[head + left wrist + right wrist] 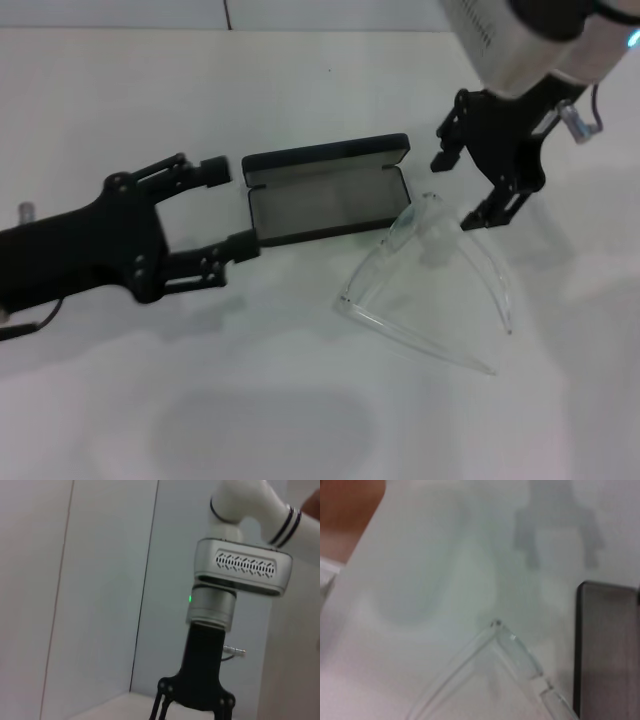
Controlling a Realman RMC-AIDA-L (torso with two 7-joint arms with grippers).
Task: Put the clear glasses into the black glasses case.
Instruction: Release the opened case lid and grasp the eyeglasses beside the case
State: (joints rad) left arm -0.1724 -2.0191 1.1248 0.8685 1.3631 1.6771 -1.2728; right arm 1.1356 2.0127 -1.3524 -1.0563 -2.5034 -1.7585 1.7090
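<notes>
In the head view, one matte black case (325, 195) lay open on a white table (150, 90), its grey lining showing. One pair of clear plastic glasses (430, 280) sat just beside it at four o'clock, thin temple arms unfolded. The left gripper (232, 208), at nine o'clock of the case, had its fingers spread apart above the table. The right gripper (462, 187) hung at the glasses' twelve o'clock, fingers apart, holding nothing.

The left wrist view showed the right arm (240, 570) and a pale wall.

The right wrist view showed the glasses' hinge corner (496, 626) near the case's rounded edge (607, 645).
</notes>
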